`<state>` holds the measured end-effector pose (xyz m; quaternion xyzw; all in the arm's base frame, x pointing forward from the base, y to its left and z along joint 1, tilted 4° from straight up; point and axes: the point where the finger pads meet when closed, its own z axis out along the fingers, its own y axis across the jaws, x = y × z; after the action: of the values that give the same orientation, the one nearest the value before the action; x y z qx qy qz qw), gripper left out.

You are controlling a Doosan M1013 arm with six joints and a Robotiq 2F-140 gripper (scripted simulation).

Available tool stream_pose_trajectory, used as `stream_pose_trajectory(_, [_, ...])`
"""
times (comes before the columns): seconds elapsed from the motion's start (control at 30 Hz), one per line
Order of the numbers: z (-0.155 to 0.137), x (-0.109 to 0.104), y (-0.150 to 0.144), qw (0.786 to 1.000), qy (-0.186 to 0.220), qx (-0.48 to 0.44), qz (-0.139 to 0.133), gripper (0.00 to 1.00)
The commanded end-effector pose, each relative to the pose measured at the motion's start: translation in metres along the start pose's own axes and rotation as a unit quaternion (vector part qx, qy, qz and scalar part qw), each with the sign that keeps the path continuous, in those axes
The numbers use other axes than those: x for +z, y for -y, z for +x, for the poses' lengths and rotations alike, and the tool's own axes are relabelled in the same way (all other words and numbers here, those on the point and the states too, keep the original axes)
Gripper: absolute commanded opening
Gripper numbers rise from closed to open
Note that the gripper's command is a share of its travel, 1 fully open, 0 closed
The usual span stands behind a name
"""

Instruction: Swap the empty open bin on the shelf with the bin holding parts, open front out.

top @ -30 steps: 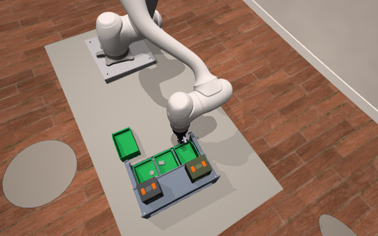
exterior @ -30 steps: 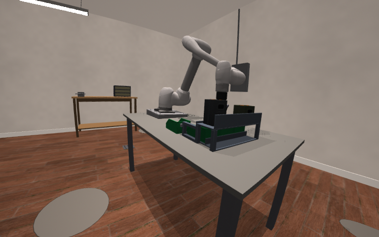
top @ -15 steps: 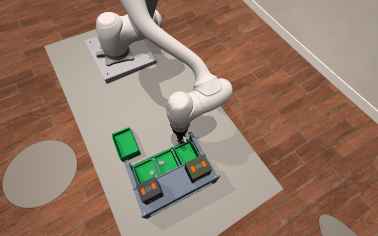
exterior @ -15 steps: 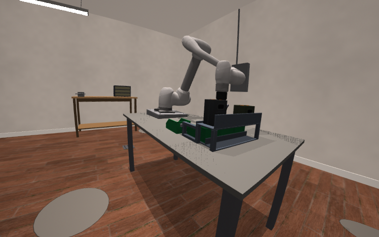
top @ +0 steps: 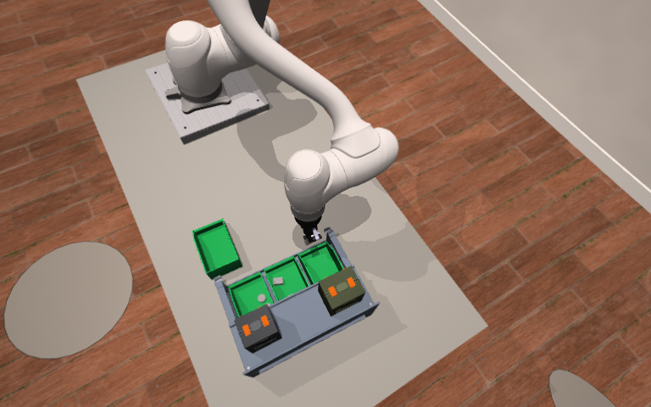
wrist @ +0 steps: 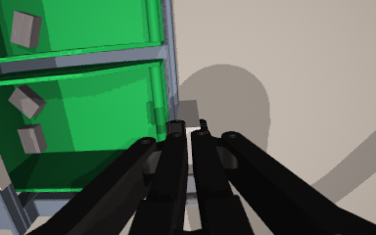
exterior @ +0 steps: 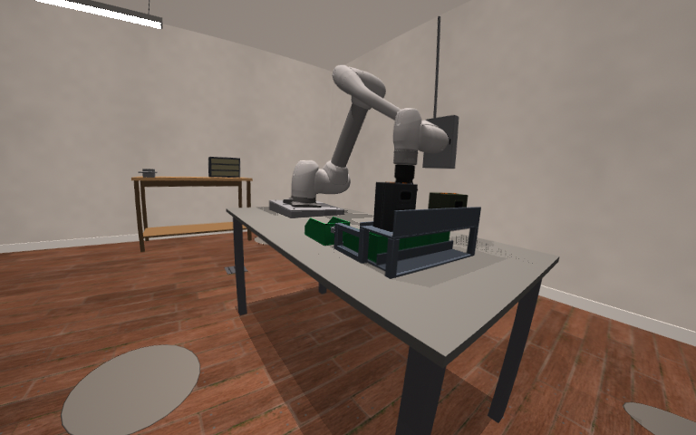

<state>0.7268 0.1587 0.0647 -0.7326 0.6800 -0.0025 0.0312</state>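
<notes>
— Where was the green open plastic bin with the parts (wrist: pixel 108 113)?

— In the end slot of the grey metal shelf (top: pixel 307 311), which stood toward the tabletop's (top: pixel 143 168) end farthest from the arm's base. Its open front faced the arm, and two loose grey cubes (wrist: pixel 26 100) lay inside. Whether it sat fully behind the front lip, I could not tell.

— And the empty green open bin (top: pixel 215 247)?

— Upright on the table beside the shelf, nearer one long edge.

— The black two-finger gripper (wrist: pixel 188 132)?

— Fingers pressed together with nothing between them, tips down by the shelf's front corner post, just outside the bin's open front.

— How would that bin handle?

— Probably light and stiff, with thin, smooth walls that could slip. The cubes looked free to slide, so any tilt should be gentle. I would pinch a side wall's top rim, or push low on the front edge with closed fingers.
</notes>
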Motion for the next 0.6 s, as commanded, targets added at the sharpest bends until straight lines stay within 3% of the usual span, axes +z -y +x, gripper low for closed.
stream_pose_trajectory(0.0, [0.0,-0.004,-0.004,1.0,0.0,0.0,0.0,0.1])
stream_pose_trajectory(0.37, [0.0,-0.007,-0.006,1.0,0.0,0.0,0.0,0.1])
stream_pose_trajectory(0.57, [0.0,-0.039,-0.006,1.0,0.0,0.0,0.0,0.1])
